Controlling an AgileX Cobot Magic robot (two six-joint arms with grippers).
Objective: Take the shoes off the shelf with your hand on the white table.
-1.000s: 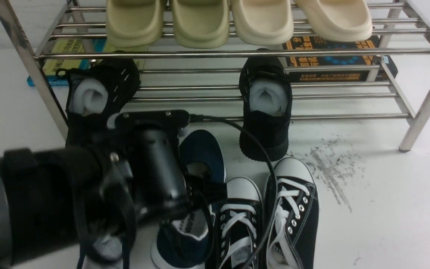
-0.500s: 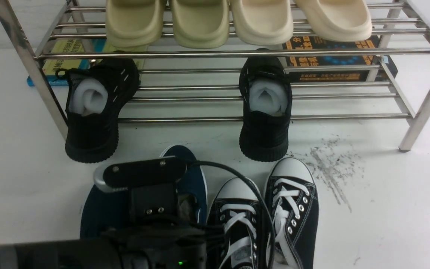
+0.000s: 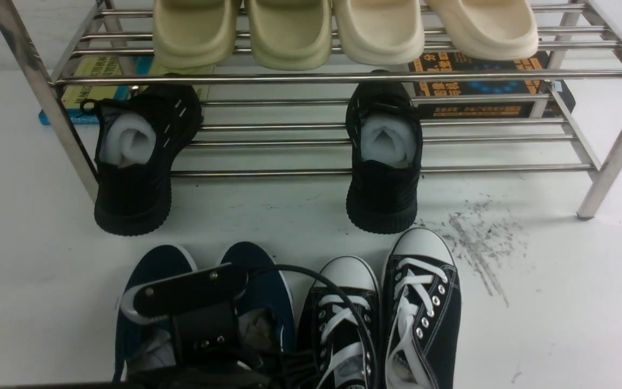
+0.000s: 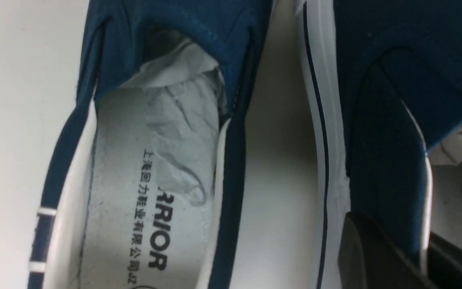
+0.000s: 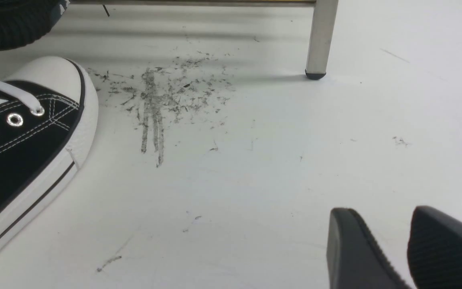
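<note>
Both navy shoes lie side by side on the white table (image 3: 559,302) at the near left, the left shoe (image 3: 151,270) and the right shoe (image 3: 268,286), paper stuffing inside. The steel shelf (image 3: 311,78) stands behind them. My left gripper (image 4: 423,249) is shut on the right shoe's side wall (image 4: 387,168): blue canvas and white trim sit between its black fingers (image 4: 371,257). In the front view its wrist (image 3: 187,294) covers both shoes' heels. My right gripper (image 5: 377,216) hovers open over bare table, holding nothing.
Two black knit sneakers (image 3: 133,162) (image 3: 384,162) lean from the lower tier onto the table. Black lace-up sneakers (image 3: 343,324) (image 3: 424,302) stand right of the navy pair. Pale slippers (image 3: 289,32) fill the top tier, with books (image 3: 484,81) behind. Grey scuffs (image 3: 478,243) mark the table near a shelf leg (image 5: 319,40).
My left arm has drawn back toward the near edge and lowered, bringing the navy shoe down beside its mate. The left black knit sneaker, partly hidden before, now shows fully.
</note>
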